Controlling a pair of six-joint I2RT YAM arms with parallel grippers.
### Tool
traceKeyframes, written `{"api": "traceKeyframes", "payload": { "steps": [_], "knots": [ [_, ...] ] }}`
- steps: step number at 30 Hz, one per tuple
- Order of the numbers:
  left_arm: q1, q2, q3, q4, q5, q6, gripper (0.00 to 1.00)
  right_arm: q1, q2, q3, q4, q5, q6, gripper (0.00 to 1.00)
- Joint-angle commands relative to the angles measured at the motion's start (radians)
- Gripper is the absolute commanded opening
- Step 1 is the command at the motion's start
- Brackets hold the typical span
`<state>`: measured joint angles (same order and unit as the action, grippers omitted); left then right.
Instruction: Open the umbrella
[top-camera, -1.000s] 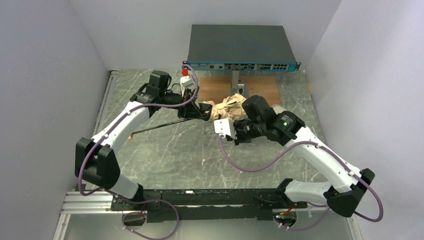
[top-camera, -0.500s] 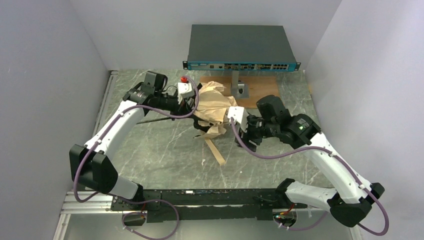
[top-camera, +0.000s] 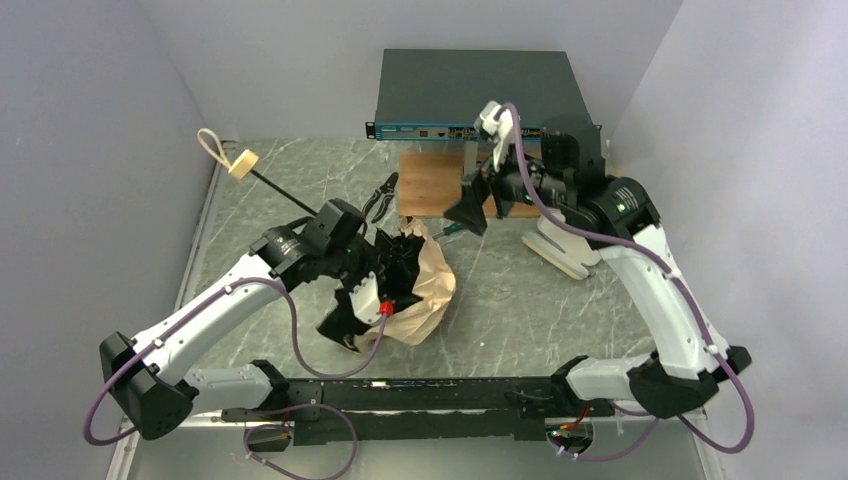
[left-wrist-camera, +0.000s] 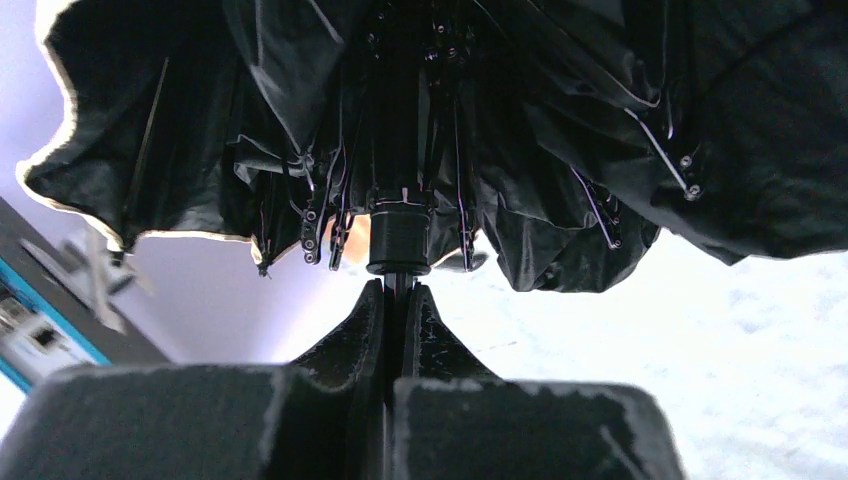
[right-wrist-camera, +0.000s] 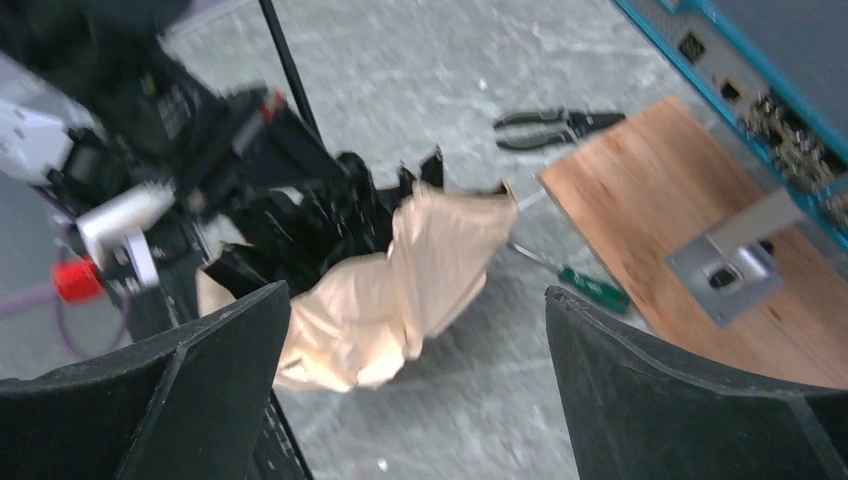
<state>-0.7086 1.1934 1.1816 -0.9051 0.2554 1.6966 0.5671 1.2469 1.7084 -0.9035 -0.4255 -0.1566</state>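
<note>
There is one umbrella (top-camera: 425, 300), and it stretches diagonally across the left half of the table (top-camera: 520, 310). Its beige handle (top-camera: 243, 163), with a single cord loop (top-camera: 209, 141), is lifted at the far left corner. From there the thin dark shaft (top-camera: 285, 193) slants down and to the right.

The left gripper (left-wrist-camera: 400, 295) is pinched tight on that shaft. Its two fingers (left-wrist-camera: 360, 330) meet around it just below the round black runner (left-wrist-camera: 398, 235). Beyond the grip the canopy (right-wrist-camera: 400, 290) hangs half-spread and crumpled (not taut anywhere). Pale beige shows outside and black lining inside, and several thin metal ribs (left-wrist-camera: 600, 210) are folded among the cloth. It sits near the front edge, left of centre.

Behind the canopy, toward the back, lies one pair of pliers (top-camera: 381, 198). One green-handled screwdriver (right-wrist-camera: 592, 287) rests just beside the corner of the single wooden board (top-camera: 430, 185). Behind the board, one network switch (top-camera: 480, 90) stands raised on a metal post.

The right gripper (right-wrist-camera: 415, 300) is held high over the board with its jaws spread wide and nothing between them, well apart from the umbrella. Under the right arm lies one flat beige sleeve (top-camera: 560, 252) on the table.
</note>
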Motion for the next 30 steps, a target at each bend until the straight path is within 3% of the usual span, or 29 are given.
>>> {"api": "traceKeyframes", "payload": {
  "steps": [1,6,10,18,28,30],
  "knots": [
    [-0.068,-0.034,-0.009,0.035,-0.203,0.375,0.00,-0.002,0.098,0.114,0.185,-0.111,0.180,0.98],
    [-0.147,-0.048,-0.020,0.030,-0.236,0.496,0.00,0.006,0.240,0.176,0.325,-0.262,0.280,0.96],
    [-0.218,-0.055,-0.054,0.041,-0.291,0.541,0.00,0.048,0.321,0.199,0.370,-0.295,0.290,0.97],
    [-0.323,-0.063,-0.092,0.015,-0.314,0.557,0.00,0.177,0.449,0.310,0.401,-0.316,0.268,0.90],
    [-0.404,-0.064,-0.115,0.016,-0.342,0.502,0.00,0.276,0.506,0.290,0.380,-0.319,0.227,0.88],
    [-0.415,-0.074,-0.139,0.034,-0.358,0.502,0.00,0.277,0.515,0.287,0.380,-0.310,0.229,0.81]
  ]
}}
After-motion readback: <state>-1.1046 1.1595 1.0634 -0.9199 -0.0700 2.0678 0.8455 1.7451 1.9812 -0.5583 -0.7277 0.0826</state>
